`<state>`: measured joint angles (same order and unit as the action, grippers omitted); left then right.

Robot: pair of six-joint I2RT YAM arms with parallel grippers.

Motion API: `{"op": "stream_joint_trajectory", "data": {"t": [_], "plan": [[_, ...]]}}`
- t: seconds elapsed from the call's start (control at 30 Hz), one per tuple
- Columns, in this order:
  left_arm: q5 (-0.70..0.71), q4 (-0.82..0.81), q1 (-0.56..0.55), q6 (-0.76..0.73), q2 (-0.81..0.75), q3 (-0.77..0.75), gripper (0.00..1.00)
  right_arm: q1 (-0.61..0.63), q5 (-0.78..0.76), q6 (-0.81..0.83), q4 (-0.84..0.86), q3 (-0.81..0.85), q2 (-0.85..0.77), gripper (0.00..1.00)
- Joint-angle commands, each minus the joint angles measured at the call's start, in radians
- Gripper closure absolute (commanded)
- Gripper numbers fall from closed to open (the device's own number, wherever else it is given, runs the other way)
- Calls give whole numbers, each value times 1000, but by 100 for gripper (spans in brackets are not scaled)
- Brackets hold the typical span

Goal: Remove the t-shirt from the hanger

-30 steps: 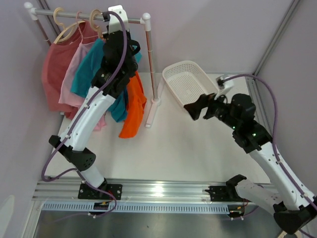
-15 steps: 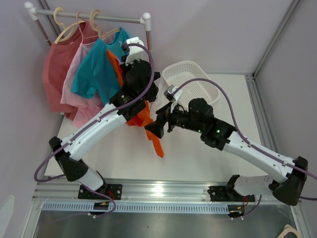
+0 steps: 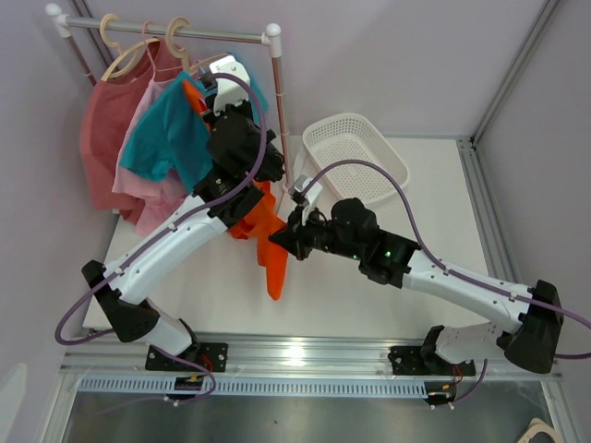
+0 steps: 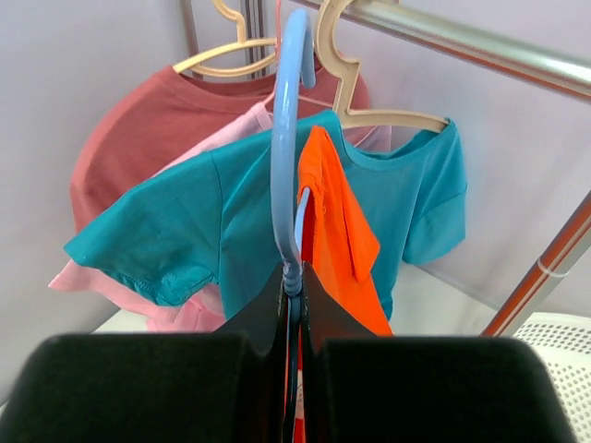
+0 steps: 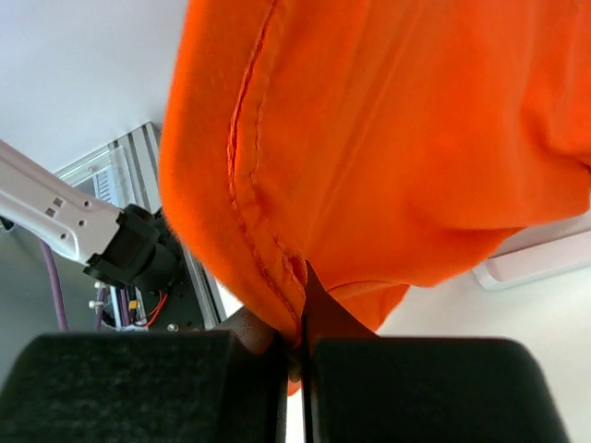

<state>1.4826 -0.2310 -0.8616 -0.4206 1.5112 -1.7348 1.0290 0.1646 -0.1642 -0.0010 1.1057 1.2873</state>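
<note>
The orange t-shirt [image 3: 268, 247] hangs from a light-blue hanger [image 4: 284, 157], off the rail and in front of the teal shirt. My left gripper [image 3: 201, 98] is shut on the hanger's neck just below the hook [image 4: 294, 277], with the shirt's shoulder [image 4: 337, 231] draped to its right. From the right, low down, my right gripper [image 3: 283, 242] is shut on the shirt's stitched lower edge [image 5: 300, 341]. Orange cloth [image 5: 397, 120] fills most of the right wrist view. In the top view the left arm hides most of the hanger.
A clothes rail [image 3: 222, 37] with a copper-brown post [image 3: 277, 101] carries a teal shirt [image 3: 171, 138] and a red one [image 3: 97, 138] on beige hangers and a pink one on a pink hanger. A white basket [image 3: 355, 157] stands at the back right. The rack's foot [image 5: 536, 258] lies near the shirt.
My right arm swung from beside the basket to the orange shirt's lower edge and shut on it. The left arm carried the hanger off the rail, out to the right, then back up-left.
</note>
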Motion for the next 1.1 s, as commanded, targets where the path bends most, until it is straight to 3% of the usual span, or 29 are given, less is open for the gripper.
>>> {"op": "stream_joint_trajectory", "data": {"t": [0.0,0.1,0.3,0.5,0.57,0.63,0.7,0.8,0.87,0.93,0.97,1.0,1.03,1.07], "plan": [[-33,-105,9,-90,0,-90,99,46,-49,-15,9,-18,-104,100],[-77,-32,58,-55,36,-177,99,146,-143,-23,-94,-40,-229,100],[-152,281,130,114,153,-396,99,369,-336,-90,-238,-150,-442,100],[-165,387,95,85,253,-604,99,384,-457,-187,-162,-303,-380,100],[-183,444,38,109,210,-621,99,280,-385,-172,-117,-279,-329,100],[-197,580,-71,199,163,-623,99,107,-271,-164,-79,-248,-243,100],[-200,645,-184,252,80,-606,99,16,-153,-155,-33,-196,-186,100],[-159,731,-273,299,-40,-525,99,-93,-119,-138,-19,-107,-97,100],[-154,905,-358,466,-115,-446,99,-160,-105,-132,-11,-64,-56,100],[-288,1098,-415,774,-238,-346,99,-207,-71,-136,-10,6,-26,100],[-386,1288,-406,907,-276,-316,99,-231,-60,-136,-11,32,-11,100],[-544,1295,-395,998,-320,-274,99,-274,-47,-135,-19,87,22,100],[-591,1283,-398,1017,-407,-118,99,-291,-36,-124,-28,117,36,100],[-640,1285,-399,1052,-445,-71,99,-305,-40,-118,-46,144,49,100]]}}
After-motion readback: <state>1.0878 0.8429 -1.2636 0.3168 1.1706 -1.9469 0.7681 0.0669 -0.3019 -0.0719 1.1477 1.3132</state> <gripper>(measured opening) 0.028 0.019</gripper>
